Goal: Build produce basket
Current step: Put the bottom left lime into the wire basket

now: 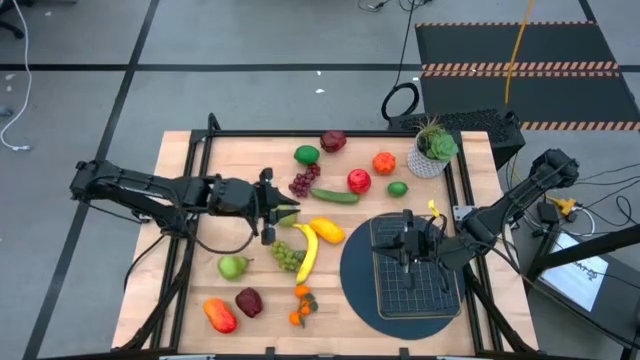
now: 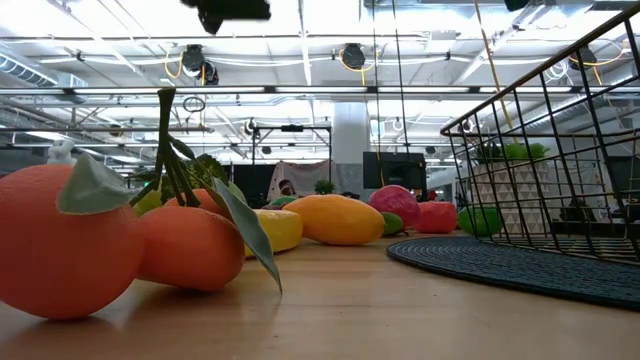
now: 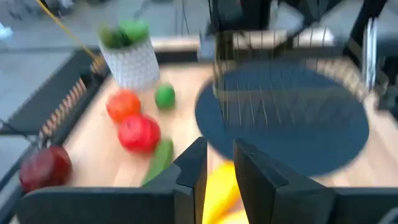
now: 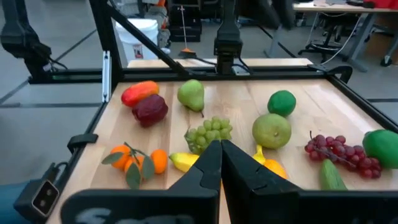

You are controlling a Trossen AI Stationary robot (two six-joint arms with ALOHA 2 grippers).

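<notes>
Bronze wire basket (image 1: 413,268) sits on the dark round mat (image 1: 362,285) near the counter's (image 1: 190,262) right front edge, the right gripper (image 1: 412,243) over it, fingers clenched on nothing. Produce — banana (image 1: 306,256), green grapes (image 1: 287,254), cucumber (image 1: 334,196) — crowds the middle. The left gripper (image 1: 288,213) hovers there, fingers slightly parted, empty; bare wood lies along the left edge.

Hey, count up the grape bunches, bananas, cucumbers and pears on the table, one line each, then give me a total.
Grape bunches: 2, the purple grapes and the green grapes
Banana: 1
Cucumber: 1
Pear: 1
Total: 5
</notes>
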